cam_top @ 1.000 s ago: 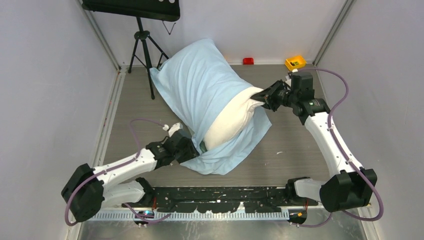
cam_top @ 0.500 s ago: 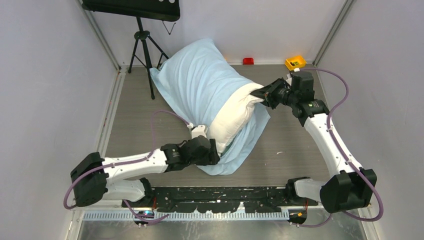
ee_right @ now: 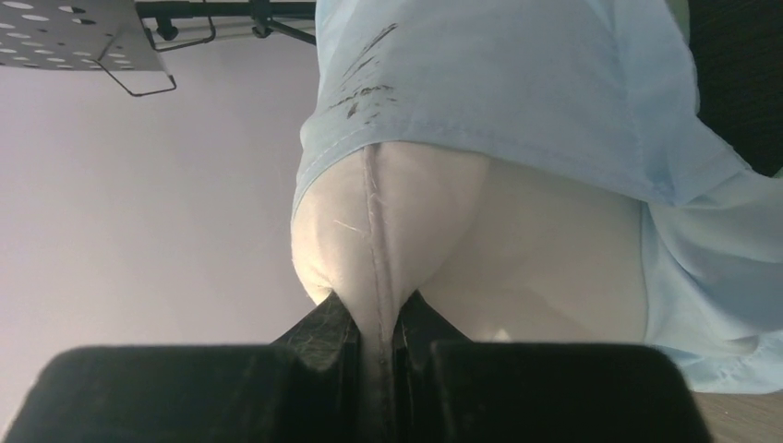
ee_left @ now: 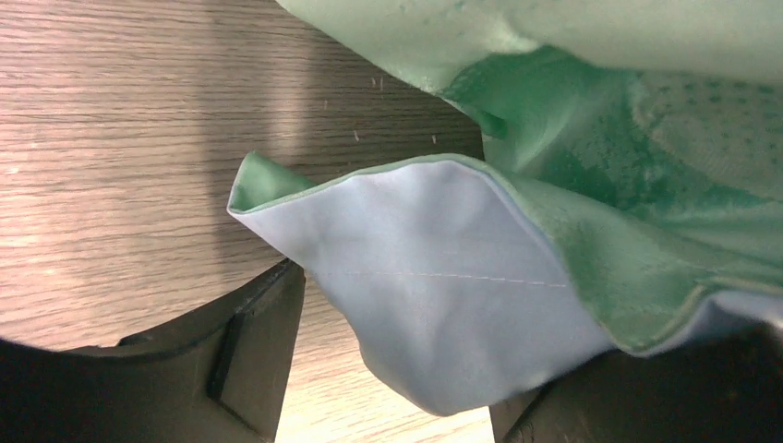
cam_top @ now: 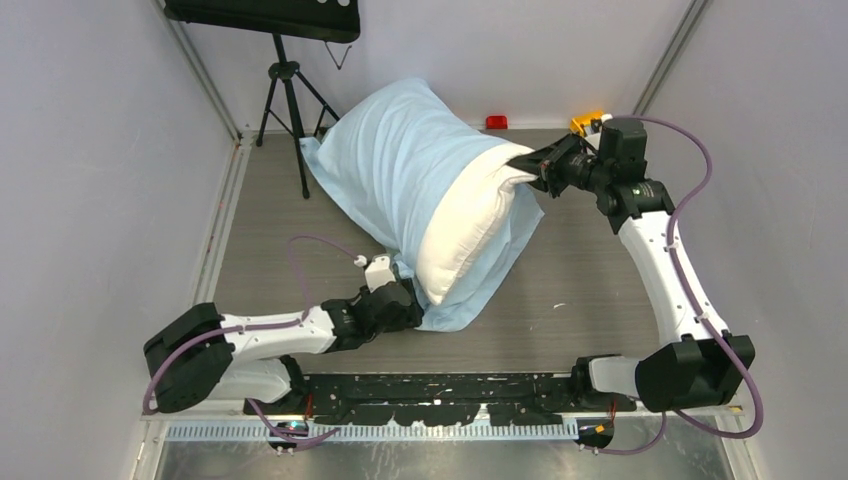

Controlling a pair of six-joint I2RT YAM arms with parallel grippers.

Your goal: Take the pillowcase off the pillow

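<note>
The white pillow (cam_top: 468, 225) lies slanted across the table, its far half still inside the light-blue pillowcase (cam_top: 400, 165). My right gripper (cam_top: 536, 168) is shut on the pillow's bare far corner and holds it raised; the right wrist view shows the seam of the pillow (ee_right: 406, 231) pinched between the fingers, with the pillowcase (ee_right: 517, 83) behind. My left gripper (cam_top: 408, 306) is open at the case's near edge. In the left wrist view a blue flap of the pillowcase (ee_left: 434, 295), mint-green inside, hangs between my spread fingers (ee_left: 254, 355).
A black tripod (cam_top: 290, 105) under a dark panel (cam_top: 265, 15) stands at the back left, close to the pillowcase. A small red object (cam_top: 496, 122) and a yellow box (cam_top: 587, 121) sit at the back edge. Grey walls close in both sides.
My right gripper has pulled the pillow corner up, baring more white pillow. My left arm swung right to the case's near edge, then drew back slightly.
</note>
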